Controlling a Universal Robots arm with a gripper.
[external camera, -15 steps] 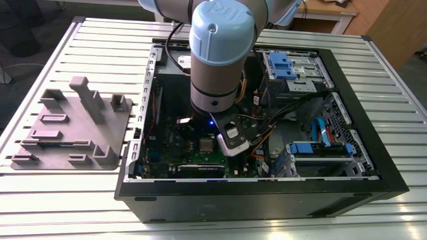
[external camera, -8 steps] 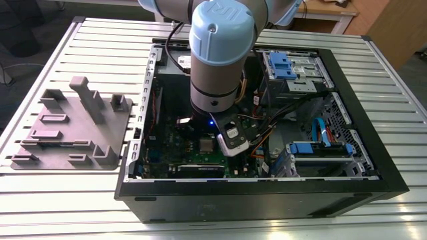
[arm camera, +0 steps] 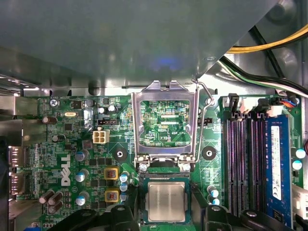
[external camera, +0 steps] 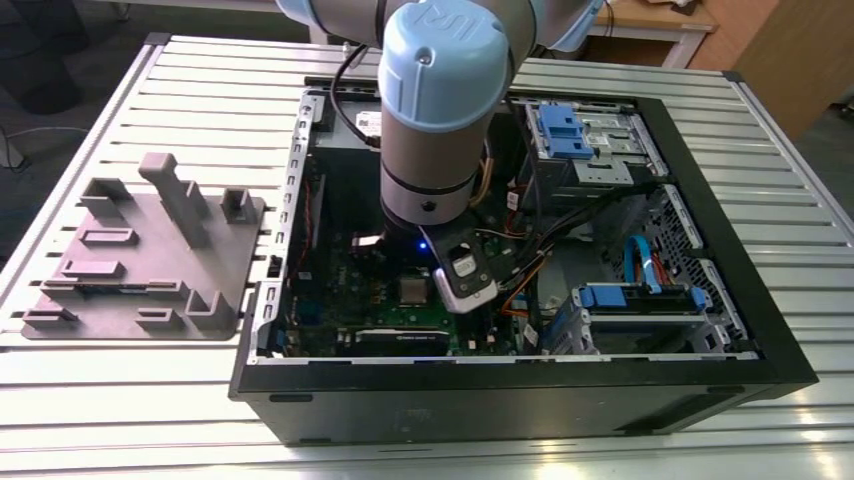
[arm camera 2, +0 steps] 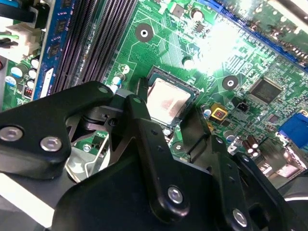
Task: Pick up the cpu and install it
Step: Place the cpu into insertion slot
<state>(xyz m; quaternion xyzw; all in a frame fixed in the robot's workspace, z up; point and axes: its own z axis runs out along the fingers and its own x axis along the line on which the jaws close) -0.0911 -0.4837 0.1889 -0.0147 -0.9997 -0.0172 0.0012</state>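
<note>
An open black computer case (external camera: 534, 400) lies on the slatted metal worktop (external camera: 134, 440), with a grey moulded fixture (external camera: 147, 250) beside it on the exterior view's left. The arm (external camera: 434, 120) reaches straight down into the case, over the green motherboard (arm camera: 72, 144).

The cpu (arm camera: 166, 201) sits flat inside the dark socket (arm camera: 166, 176), its silver top facing up and square with the socket's edges. The socket's metal load plate (arm camera: 135, 125) is swung open, so board traces show through its window. The long black memory slots (arm camera: 240, 163) run alongside the socket.

The claw (arm camera 2: 166, 109) hangs low over the cpu and stands wide: its black fingers (arm camera 2: 144, 139) straddle the socket, one on each side. I cannot tell whether they touch the chip's edges
</note>
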